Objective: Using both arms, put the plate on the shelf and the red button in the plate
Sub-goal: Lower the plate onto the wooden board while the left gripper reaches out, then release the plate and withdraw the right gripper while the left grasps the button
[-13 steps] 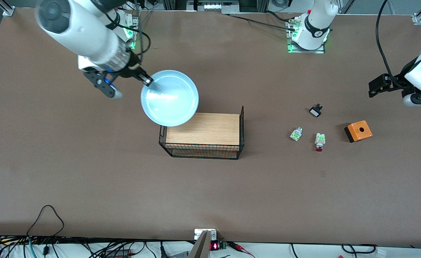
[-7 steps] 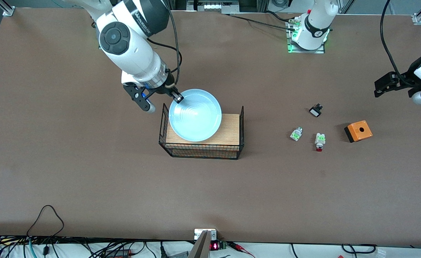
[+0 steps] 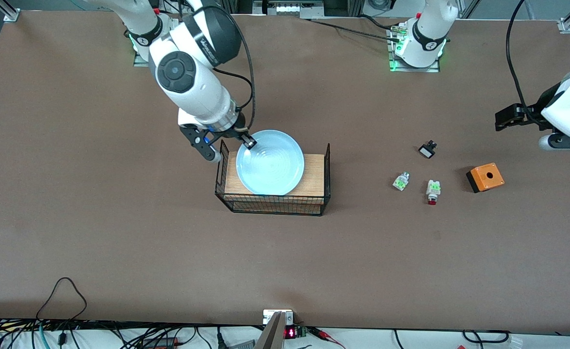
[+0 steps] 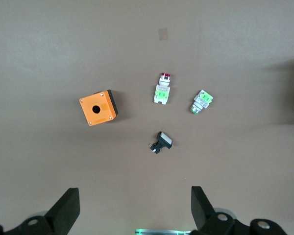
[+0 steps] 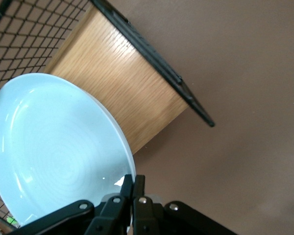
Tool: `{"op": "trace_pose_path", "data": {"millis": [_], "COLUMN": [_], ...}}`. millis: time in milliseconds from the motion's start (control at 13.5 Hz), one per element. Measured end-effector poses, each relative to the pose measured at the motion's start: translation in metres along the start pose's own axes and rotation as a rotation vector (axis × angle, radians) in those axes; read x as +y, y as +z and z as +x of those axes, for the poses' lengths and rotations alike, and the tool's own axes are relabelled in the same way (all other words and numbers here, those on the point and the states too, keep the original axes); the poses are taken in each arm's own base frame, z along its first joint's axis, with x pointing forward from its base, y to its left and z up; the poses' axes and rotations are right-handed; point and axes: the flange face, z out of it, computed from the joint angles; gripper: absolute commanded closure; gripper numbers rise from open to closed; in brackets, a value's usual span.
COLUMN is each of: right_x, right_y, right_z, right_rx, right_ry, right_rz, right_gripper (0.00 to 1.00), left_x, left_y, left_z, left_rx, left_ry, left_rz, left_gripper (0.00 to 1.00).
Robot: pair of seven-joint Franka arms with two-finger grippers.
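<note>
The light blue plate [image 3: 270,162] is over the wooden board in the black wire basket [image 3: 326,174]. My right gripper [image 3: 249,142] is shut on the plate's rim at the edge toward the robots' bases; the right wrist view shows the fingers pinching the plate [image 5: 54,156]. The red button [image 3: 432,190], white with a green label and red cap, lies on the table toward the left arm's end and shows in the left wrist view [image 4: 162,90]. My left gripper [image 3: 504,119] is open and empty, above the table near the left arm's end, apart from the small parts.
A similar white-and-green part [image 3: 400,181] lies beside the red button. A small black-and-white part [image 3: 427,150] lies farther from the camera. An orange box with a hole [image 3: 484,177] sits toward the left arm's end. Cables run along the table's near edge.
My right gripper has carried the plate from above the table beside the basket to over the basket's board and lower. My left gripper has shifted slightly.
</note>
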Motion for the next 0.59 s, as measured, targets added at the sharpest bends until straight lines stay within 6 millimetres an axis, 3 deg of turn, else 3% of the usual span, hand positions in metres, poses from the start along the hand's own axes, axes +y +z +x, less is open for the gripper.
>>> {"op": "trace_pose_path", "data": {"millis": [223, 371, 446, 520, 594], "right_x": [-0.004, -0.004, -0.004, -0.004, -0.004], "right_y": [0.020, 0.026, 0.028, 0.028, 0.028], "right_z": [0.000, 0.004, 0.005, 0.005, 0.006], "right_rx": [0.006, 0.007, 0.008, 0.008, 0.011], "right_ry": [0.005, 0.010, 0.011, 0.010, 0.011], "right_rz": [-0.008, -0.016, -0.019, -0.020, -0.016], "right_gripper": [1.00, 1.00, 0.94, 0.57, 0.01], "left_x": [0.001, 0.005, 0.009, 0.016, 0.024], "left_y": [0.017, 0.052, 0.078, 0.106, 0.135], "left_z": [0.010, 0.028, 0.040, 0.052, 0.065], "left_rx": [-0.032, -0.097, -0.144, -0.188, -0.219], "left_ry": [0.000, 0.004, 0.010, 0.020, 0.033], "left_rz": [0.002, 0.007, 0.010, 0.014, 0.017], "left_gripper": [0.00, 0.00, 0.00, 0.00, 0.00]}}
